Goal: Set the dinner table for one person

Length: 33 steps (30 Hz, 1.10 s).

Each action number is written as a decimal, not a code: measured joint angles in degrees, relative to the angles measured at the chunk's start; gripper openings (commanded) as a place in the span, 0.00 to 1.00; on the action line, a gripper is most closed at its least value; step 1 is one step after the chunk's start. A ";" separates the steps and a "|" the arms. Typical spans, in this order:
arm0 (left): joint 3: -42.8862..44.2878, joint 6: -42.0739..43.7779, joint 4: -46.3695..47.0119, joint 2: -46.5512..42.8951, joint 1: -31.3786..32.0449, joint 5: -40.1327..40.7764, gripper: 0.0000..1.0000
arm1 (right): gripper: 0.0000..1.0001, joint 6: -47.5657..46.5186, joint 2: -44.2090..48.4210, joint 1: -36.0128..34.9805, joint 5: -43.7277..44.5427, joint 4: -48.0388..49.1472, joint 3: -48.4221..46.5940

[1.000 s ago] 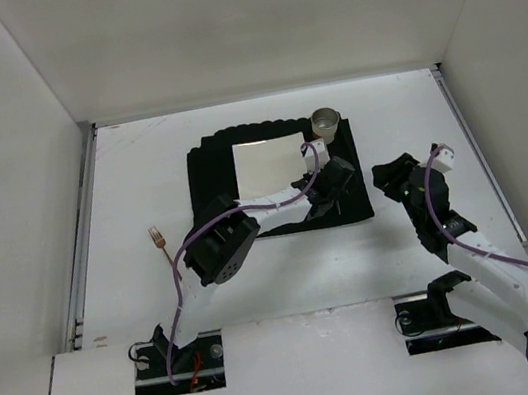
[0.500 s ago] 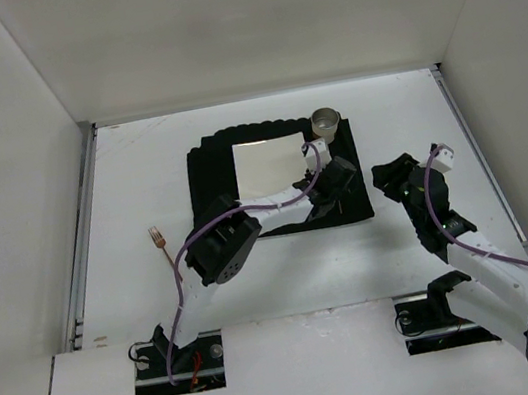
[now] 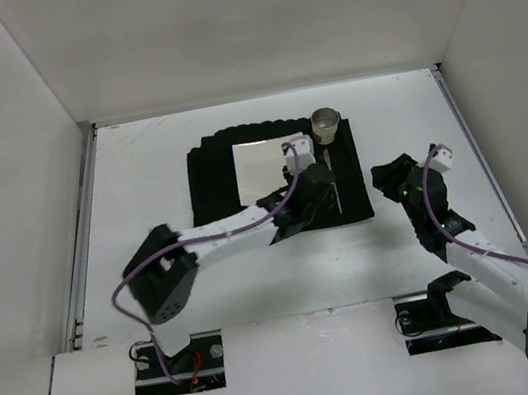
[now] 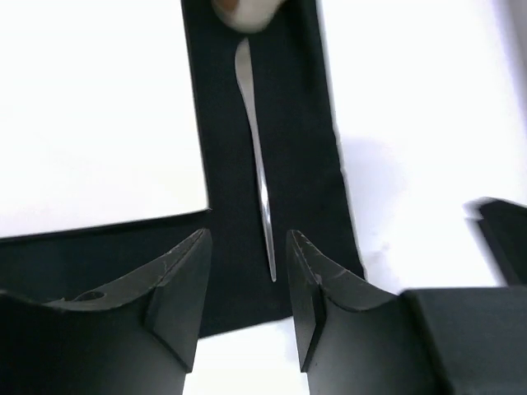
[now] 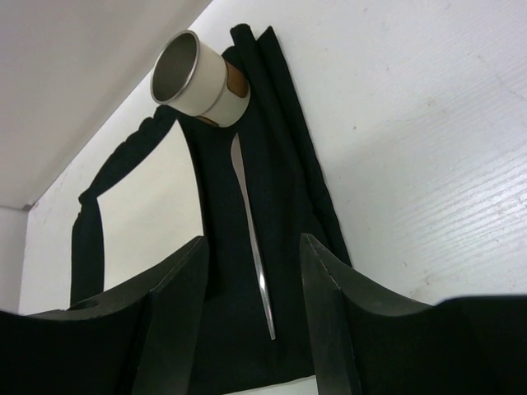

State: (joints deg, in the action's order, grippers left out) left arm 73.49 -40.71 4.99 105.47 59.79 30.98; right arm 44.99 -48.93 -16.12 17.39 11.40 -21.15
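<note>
One knife (image 4: 259, 164) flat on black placemat (image 4: 305, 123), cup (image 5: 193, 78) at its 12 o'clock; left gripper (image 4: 247, 237) parted, empty, above it; right gripper (image 5: 254, 240) spread, empty, over tabletop (image 5: 428, 123).

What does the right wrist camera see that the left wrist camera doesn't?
Only the right wrist view shows the whole cup, open mouth and all, plus the right tool. Only the left wrist view shows the left tool and a dark shape at the right edge, maybe the other arm; the cup there is just a blur. Both show the knife lying on the black mat beside the white plate, on the table. Both tools are open.
</note>
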 measured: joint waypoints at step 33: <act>-51.47 -7.26 -20.17 -46.05 -39.74 1.64 0.26 | 0.40 -0.20 -5.62 -3.93 -3.15 3.30 -0.02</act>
State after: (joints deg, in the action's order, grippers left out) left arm 22.02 -47.97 -15.18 59.42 20.05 32.62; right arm 44.80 -54.54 -20.05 14.24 14.70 -21.17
